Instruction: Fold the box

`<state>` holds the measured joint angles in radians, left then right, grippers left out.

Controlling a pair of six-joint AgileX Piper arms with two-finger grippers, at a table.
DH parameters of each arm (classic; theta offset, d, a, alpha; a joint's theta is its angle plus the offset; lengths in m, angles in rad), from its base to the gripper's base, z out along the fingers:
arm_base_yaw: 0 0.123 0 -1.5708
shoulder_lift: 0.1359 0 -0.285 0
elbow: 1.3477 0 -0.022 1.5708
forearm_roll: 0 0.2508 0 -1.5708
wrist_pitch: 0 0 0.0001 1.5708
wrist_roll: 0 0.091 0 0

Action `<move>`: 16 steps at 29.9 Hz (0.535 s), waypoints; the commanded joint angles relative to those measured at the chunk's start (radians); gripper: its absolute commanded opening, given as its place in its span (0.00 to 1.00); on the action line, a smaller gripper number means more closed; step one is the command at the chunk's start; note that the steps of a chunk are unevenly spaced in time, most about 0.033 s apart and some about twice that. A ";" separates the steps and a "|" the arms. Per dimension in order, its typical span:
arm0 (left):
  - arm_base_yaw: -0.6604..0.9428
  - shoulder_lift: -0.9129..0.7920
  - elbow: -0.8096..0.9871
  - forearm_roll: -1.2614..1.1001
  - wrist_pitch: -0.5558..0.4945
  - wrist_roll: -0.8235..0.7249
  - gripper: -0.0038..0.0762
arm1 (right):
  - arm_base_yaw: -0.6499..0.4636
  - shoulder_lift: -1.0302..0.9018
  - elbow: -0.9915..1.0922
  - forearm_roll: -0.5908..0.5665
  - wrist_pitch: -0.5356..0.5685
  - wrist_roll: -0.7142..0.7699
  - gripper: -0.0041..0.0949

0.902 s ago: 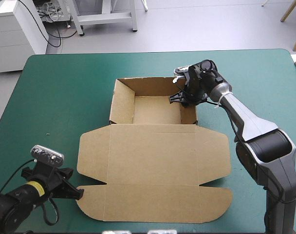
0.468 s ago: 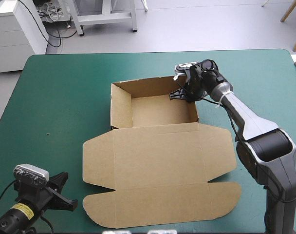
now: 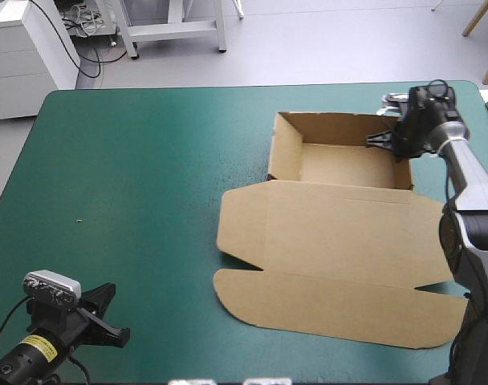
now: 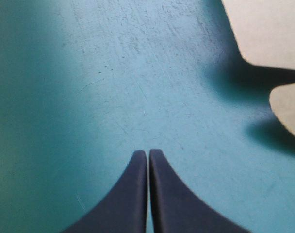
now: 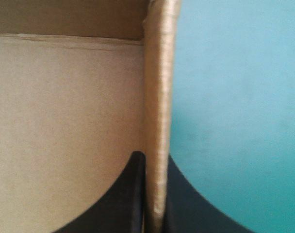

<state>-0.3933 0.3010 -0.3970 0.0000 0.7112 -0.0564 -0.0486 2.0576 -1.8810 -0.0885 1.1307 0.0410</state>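
one wall of the box [image 3: 340, 241] pinched by right gripper [image 5: 154, 156] — left gripper [image 4: 148, 153] well apart.

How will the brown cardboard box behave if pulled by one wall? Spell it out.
Probably light: the brown cardboard box is thin sheet, as the wall pinched in the right gripper shows. Likely stiff in its panels yet hinging at the creases. It should slide easily over the smooth teal-green cover.

left tool [image 4: 148, 154] shut (one pointed arch); right tool [image 5: 154, 156] clamped, arm extended.
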 commanded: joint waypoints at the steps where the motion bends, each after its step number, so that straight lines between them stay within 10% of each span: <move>1: -0.006 0.007 -0.025 -0.011 -0.075 -0.006 0.04 | -0.140 -0.059 -0.027 -0.059 0.001 -0.049 0.02; 16: -0.006 0.007 -0.025 -0.011 -0.075 -0.006 0.04 | -0.495 -0.059 -0.027 -0.003 0.028 -0.089 0.02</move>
<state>-0.3933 0.3010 -0.3970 0.0000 0.7110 -0.0564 -0.5277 2.0576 -1.8810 -0.0771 1.1646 -0.0350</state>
